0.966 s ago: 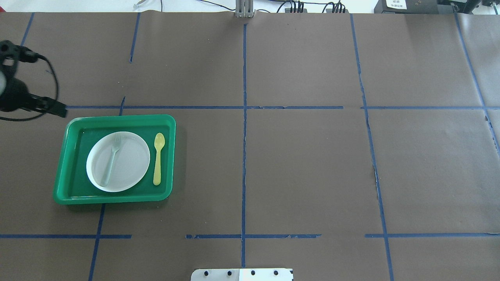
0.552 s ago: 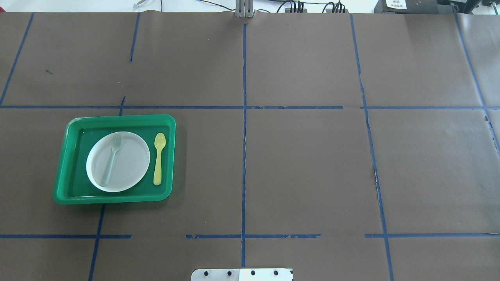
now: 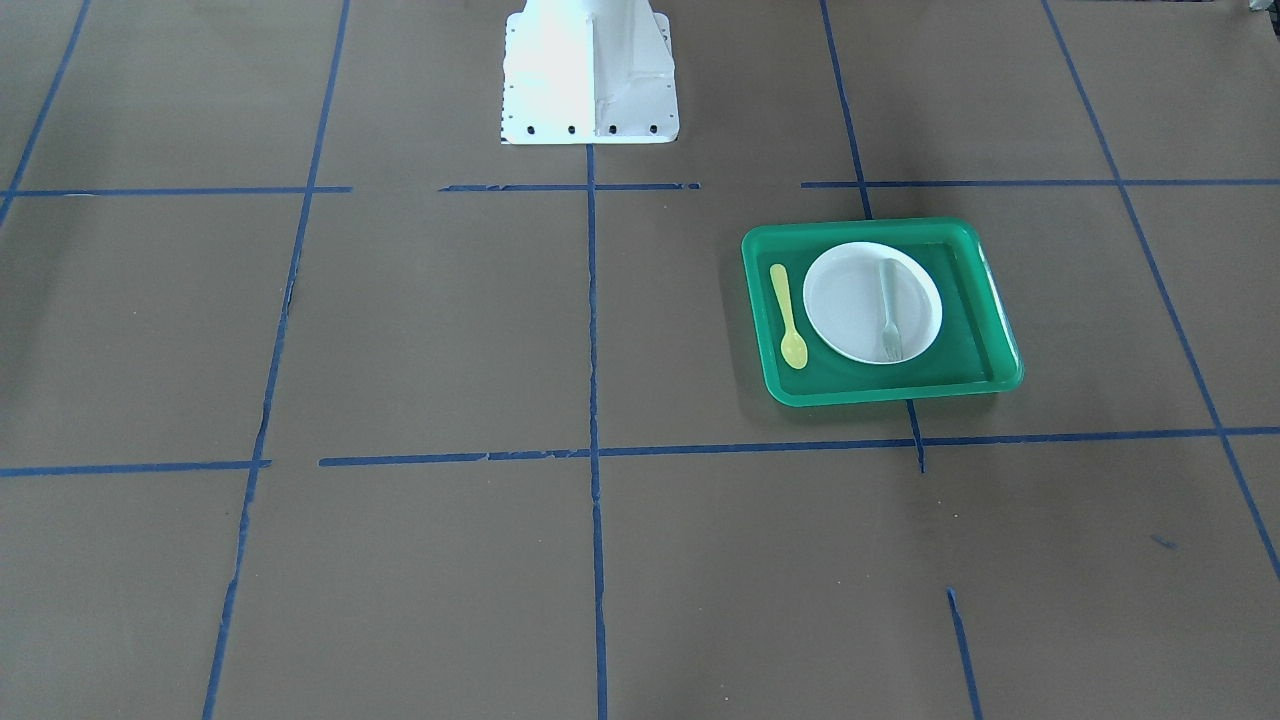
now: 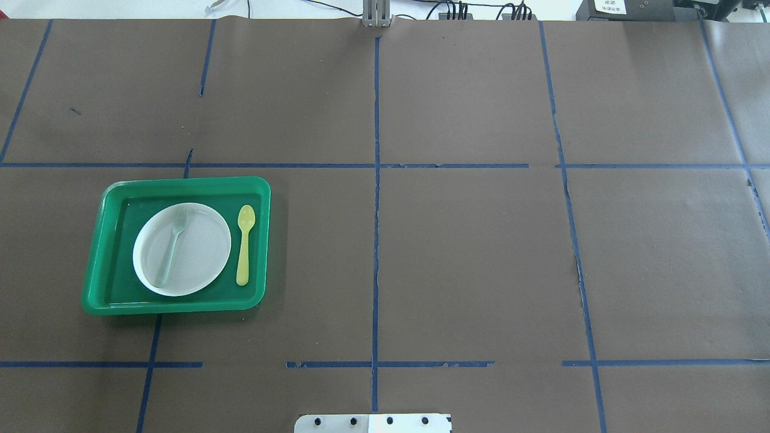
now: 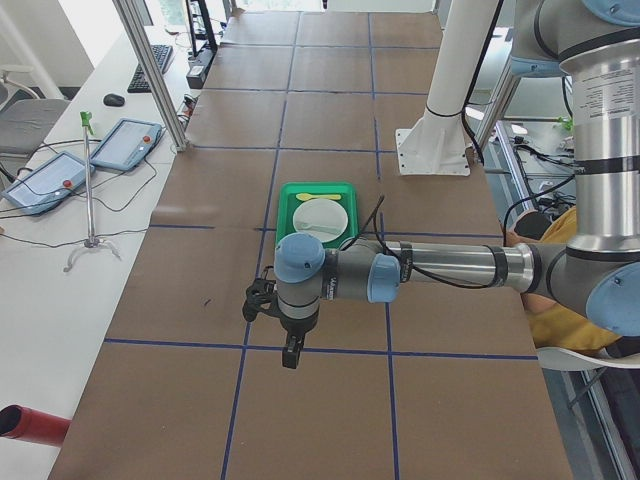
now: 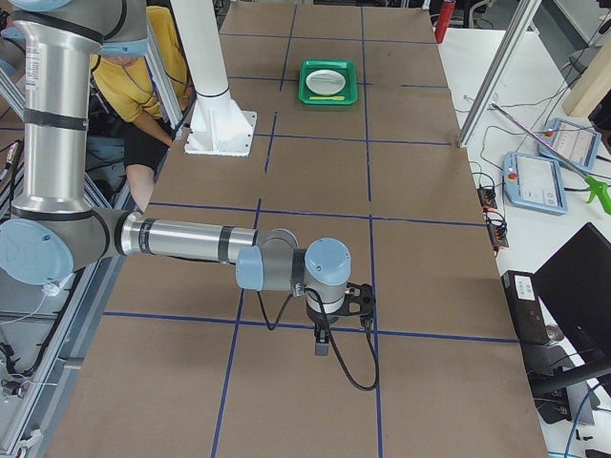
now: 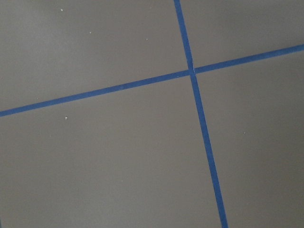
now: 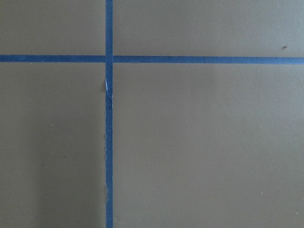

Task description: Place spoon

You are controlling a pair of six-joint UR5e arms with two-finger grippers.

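Overhead exterior: spoon (image 4: 243, 245) lies flat in green tray (image 4: 180, 181) beside white plate (image 4: 204, 255), probably light, stiff, slippery, best pinched mid-handle; left gripper (image 5: 290, 358) and right gripper (image 6: 322, 345) well apart from it, jaw state can't tell.

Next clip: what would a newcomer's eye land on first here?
The bright green tray on the robot's left stands out against the brown paper with its blue tape grid. In the tray lie a white plate with a fork on it and a yellow spoon beside the plate.
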